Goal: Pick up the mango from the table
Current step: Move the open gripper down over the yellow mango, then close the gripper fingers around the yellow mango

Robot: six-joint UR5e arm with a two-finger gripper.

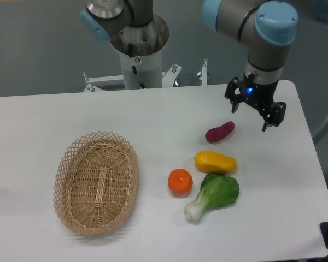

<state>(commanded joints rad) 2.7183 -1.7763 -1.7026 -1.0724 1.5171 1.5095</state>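
Camera view: your two-finger gripper [253,113] hangs spread open and empty above the far right part of the large flat white table [153,114].

Smooth glossy yellow oblong mango [215,162] lies on the tabletop, nearer you and left of the gripper, well apart from it. Its long axis runs roughly left to right. A dark red-purple oblong piece [220,131] sits between the two. A round orange fruit [180,181] and a green leafy vegetable [214,195] lie just beside the mango, so expect to come down from above with the jaws across its short width.
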